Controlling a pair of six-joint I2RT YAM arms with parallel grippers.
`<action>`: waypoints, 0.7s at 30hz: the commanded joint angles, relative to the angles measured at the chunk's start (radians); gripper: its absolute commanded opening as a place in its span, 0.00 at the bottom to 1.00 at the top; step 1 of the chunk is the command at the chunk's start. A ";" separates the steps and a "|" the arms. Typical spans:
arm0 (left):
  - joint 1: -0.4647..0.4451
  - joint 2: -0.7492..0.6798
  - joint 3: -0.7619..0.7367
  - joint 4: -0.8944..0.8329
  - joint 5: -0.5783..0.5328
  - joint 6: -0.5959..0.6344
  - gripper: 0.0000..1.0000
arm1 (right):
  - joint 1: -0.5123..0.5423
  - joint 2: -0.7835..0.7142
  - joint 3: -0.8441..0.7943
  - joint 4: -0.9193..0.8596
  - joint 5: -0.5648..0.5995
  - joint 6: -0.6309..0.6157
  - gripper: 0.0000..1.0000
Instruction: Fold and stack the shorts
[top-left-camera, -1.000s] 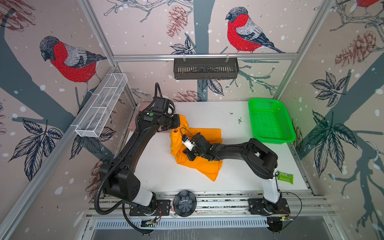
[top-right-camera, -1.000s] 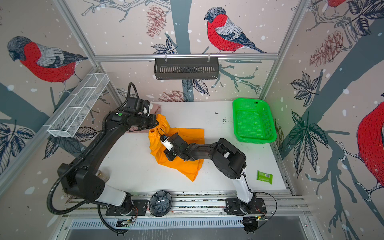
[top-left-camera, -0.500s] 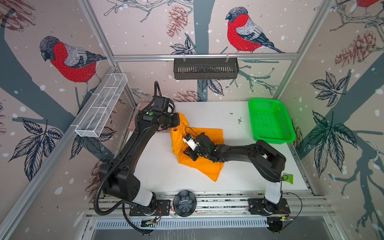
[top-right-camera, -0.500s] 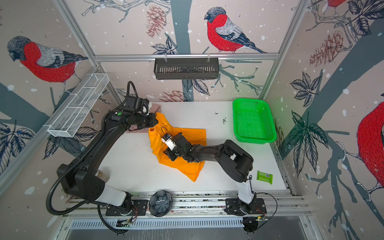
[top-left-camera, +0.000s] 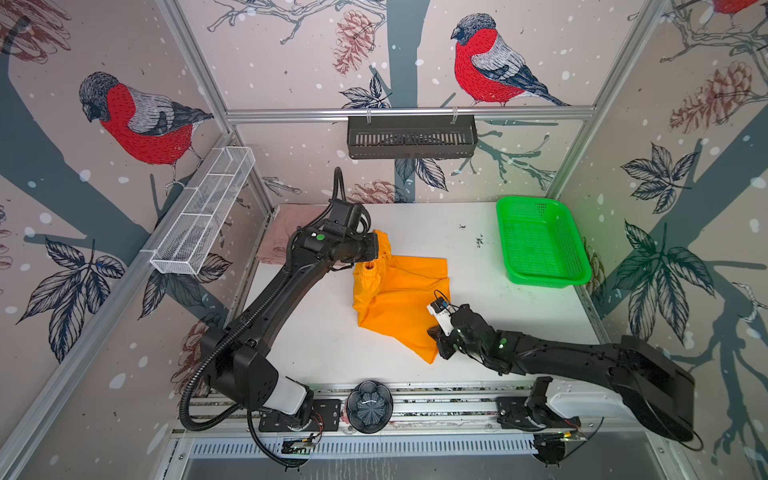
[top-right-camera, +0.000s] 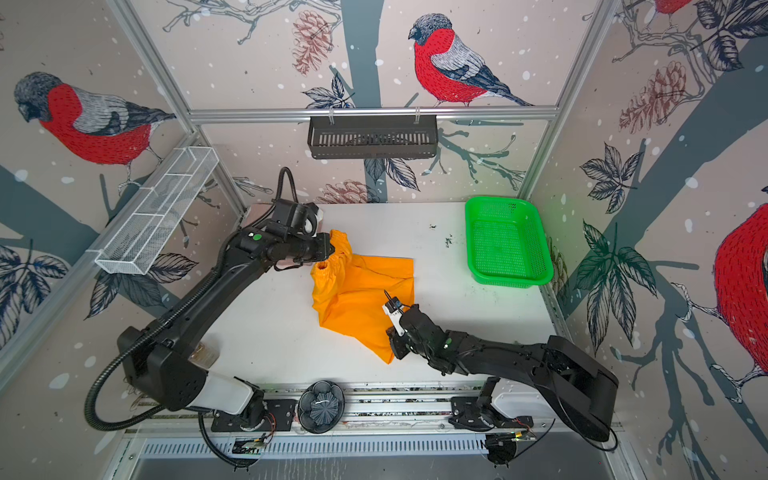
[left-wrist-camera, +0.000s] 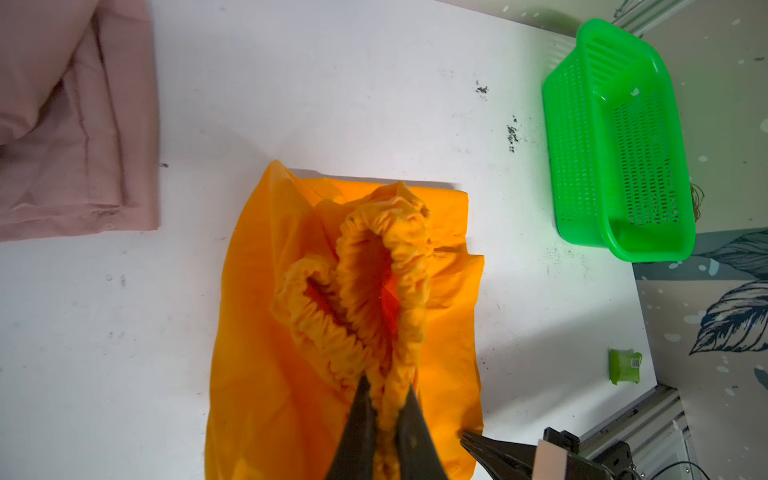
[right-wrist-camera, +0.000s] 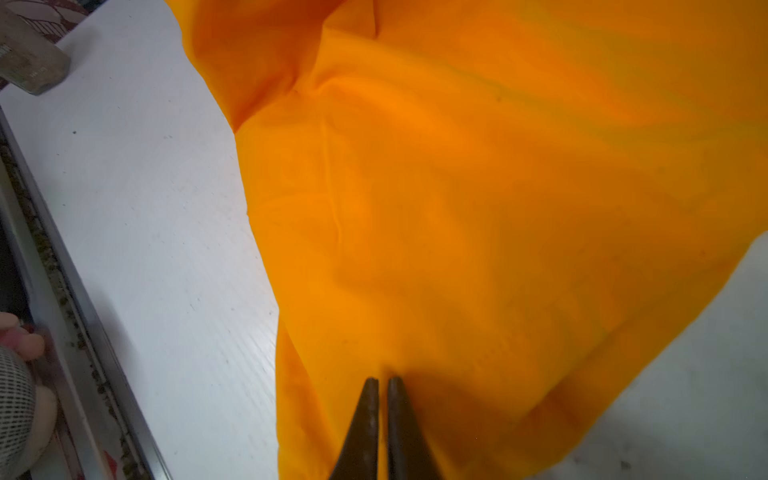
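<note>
Left wrist view gives us the clearest look at the grip: the left gripper (left-wrist-camera: 386, 384) is clamped on the gathered waistband of the orange shorts (left-wrist-camera: 332, 291), with the elastic pinched between its two dark fingers and raised off the table (left-wrist-camera: 291, 104). In both top views we see that lifted waistband at the garment's far-left end, while the rest drapes down and lies crumpled near the table's middle. The right gripper (right-wrist-camera: 383, 380) has its fingers drawn together, tips against the near edge of the orange cloth; we cannot tell whether a fold is caught between them. The pink shorts (top-left-camera: 276, 232) lie folded at the table's far-left corner, partly behind the left arm and apart from the orange pair. A green basket (top-left-camera: 540, 245) sits at the far right.
</note>
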 joint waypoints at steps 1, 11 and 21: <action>-0.051 0.022 0.014 0.046 -0.025 -0.030 0.00 | 0.010 -0.007 -0.041 0.028 0.050 0.082 0.08; -0.231 0.152 0.009 0.080 -0.039 -0.043 0.00 | 0.013 0.021 -0.120 0.099 0.044 0.125 0.07; -0.340 0.274 0.021 0.213 0.030 -0.087 0.00 | 0.015 0.021 -0.144 0.117 0.052 0.149 0.08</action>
